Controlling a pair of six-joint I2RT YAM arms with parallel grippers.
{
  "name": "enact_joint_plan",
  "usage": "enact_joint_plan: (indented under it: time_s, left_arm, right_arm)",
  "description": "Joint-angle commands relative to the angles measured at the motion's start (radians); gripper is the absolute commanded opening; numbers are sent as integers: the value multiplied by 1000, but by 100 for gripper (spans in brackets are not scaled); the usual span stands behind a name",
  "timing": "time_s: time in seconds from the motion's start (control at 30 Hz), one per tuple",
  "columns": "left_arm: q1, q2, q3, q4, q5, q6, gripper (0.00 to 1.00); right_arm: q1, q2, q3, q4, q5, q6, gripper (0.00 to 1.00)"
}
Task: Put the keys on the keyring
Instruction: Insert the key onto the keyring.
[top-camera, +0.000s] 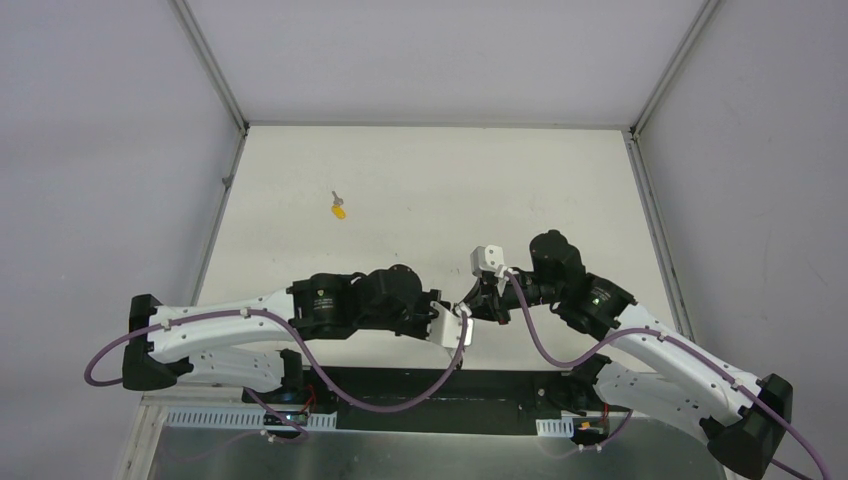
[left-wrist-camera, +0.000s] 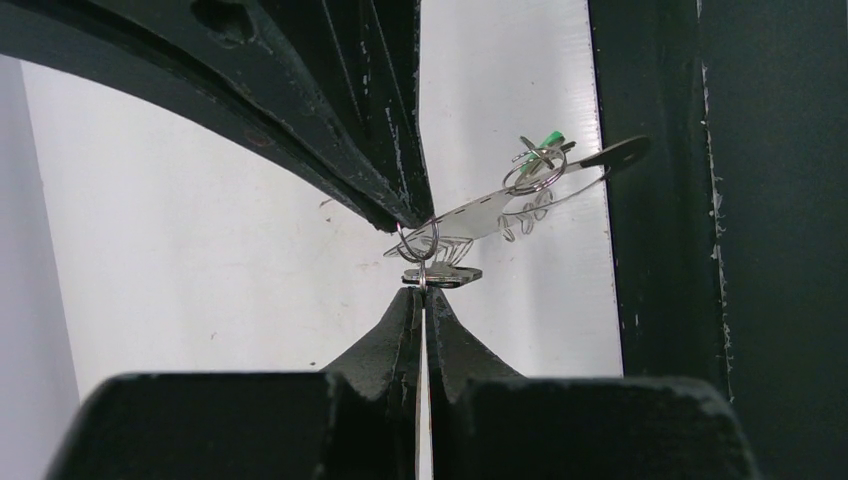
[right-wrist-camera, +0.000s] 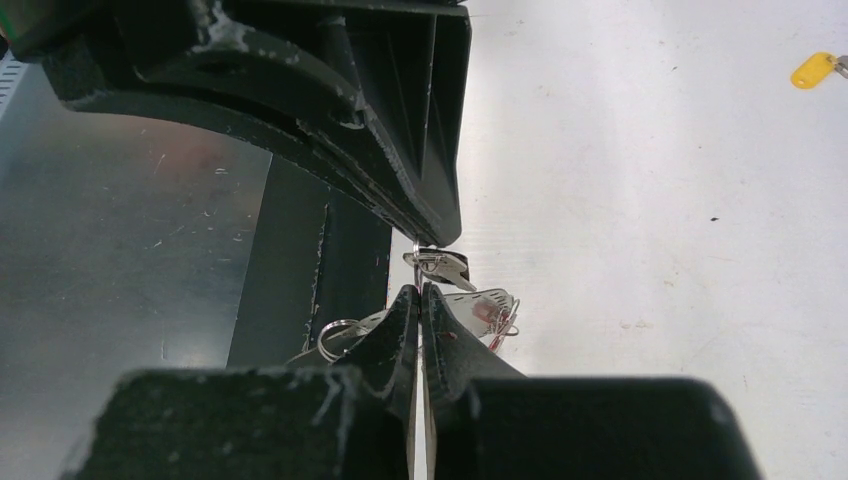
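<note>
Both grippers meet fingertip to fingertip above the table's near middle. My left gripper (top-camera: 466, 310) (left-wrist-camera: 422, 291) is shut on the thin small ring of a silver key (left-wrist-camera: 441, 276) (right-wrist-camera: 441, 264), which lies flat just past its tips. My right gripper (top-camera: 483, 303) (right-wrist-camera: 418, 291) is shut on the keyring (left-wrist-camera: 478, 213) (right-wrist-camera: 492, 303), a flat silvery band that runs off to both sides. That small ring loops around the band. Further along the band hangs a second ring (left-wrist-camera: 533, 176) (right-wrist-camera: 334, 336) with a green tag (left-wrist-camera: 550, 139). A yellow-tagged key (top-camera: 340, 209) (right-wrist-camera: 811, 70) lies alone on the far left of the table.
White enclosure walls (top-camera: 120, 150) stand close round the table on the left, right and back. A black strip (top-camera: 480, 385) and a brushed metal plate (right-wrist-camera: 120, 250) run along the near edge, under the arms' bases.
</note>
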Motion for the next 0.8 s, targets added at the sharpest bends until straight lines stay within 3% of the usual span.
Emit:
enact_joint_plan:
  time_s: [0.0,0.23,0.27,0.37,0.43,0.47,0.63,0.77]
  left_arm:
    - [-19,14,23,-6,-32,-4,0]
    - [-41,26,20,-11,-77,9,0]
    - [-43,24,21,-11,-86,4,4]
    - [-47,13,26,-12,-119,-22,22]
    - [-46,0,29,-11,-133,-46,56]
    - [-46,-9,29,-10,-135,-57,63]
    - [-46,-70,8,46,-116,-138,59]
    - [-46,-141,-65,188,-63,-211,40]
  right_arm:
    - [0,-17,16,42,-9,-9,0]
    - [0,-19,15,42,-5,-4,0]
    - [0,-19,14,42,-5,-4,0]
    - [0,-19,12,42,-4,-4,0]
    - [0,-18,12,42,-5,-4,0]
    - [0,-18,12,42,-5,-4,0]
    - [0,-22,10,42,-5,-4,0]
    - [0,-26,7,45,-3,-3,0]
